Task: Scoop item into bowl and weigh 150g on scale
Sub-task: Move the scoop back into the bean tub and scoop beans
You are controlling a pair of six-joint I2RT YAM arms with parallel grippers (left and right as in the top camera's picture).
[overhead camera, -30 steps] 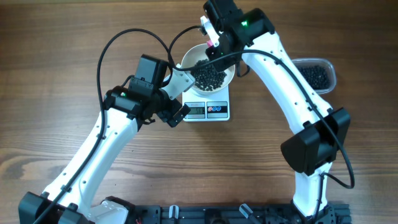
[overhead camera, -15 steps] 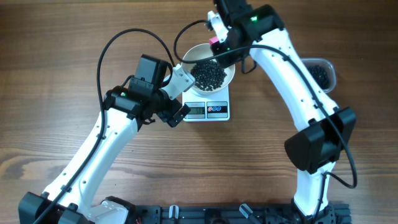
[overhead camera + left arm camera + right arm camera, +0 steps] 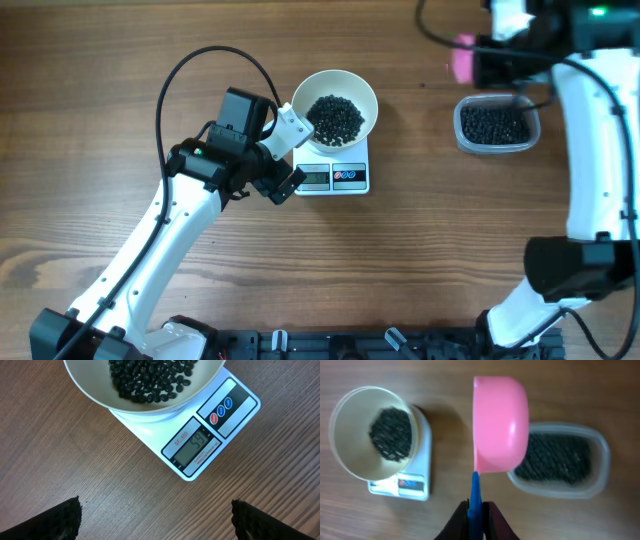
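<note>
With left fingers [image 3: 55, 520] gaping and right fingers [image 3: 457, 521] pinching the scoop [image 3: 500, 420] near the tub [image 3: 497, 148], the emptied scoop is going back for more

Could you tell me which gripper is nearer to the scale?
Left. The left gripper hangs open right beside the scale; the right gripper, shut on the pink scoop, is away by the clear tub.

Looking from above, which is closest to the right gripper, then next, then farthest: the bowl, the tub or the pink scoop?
1. The scoop: held in the shut right gripper, top right.
2. The tub: close by, on the right side.
3. The bowl: far off to the left, on the scale.
</note>
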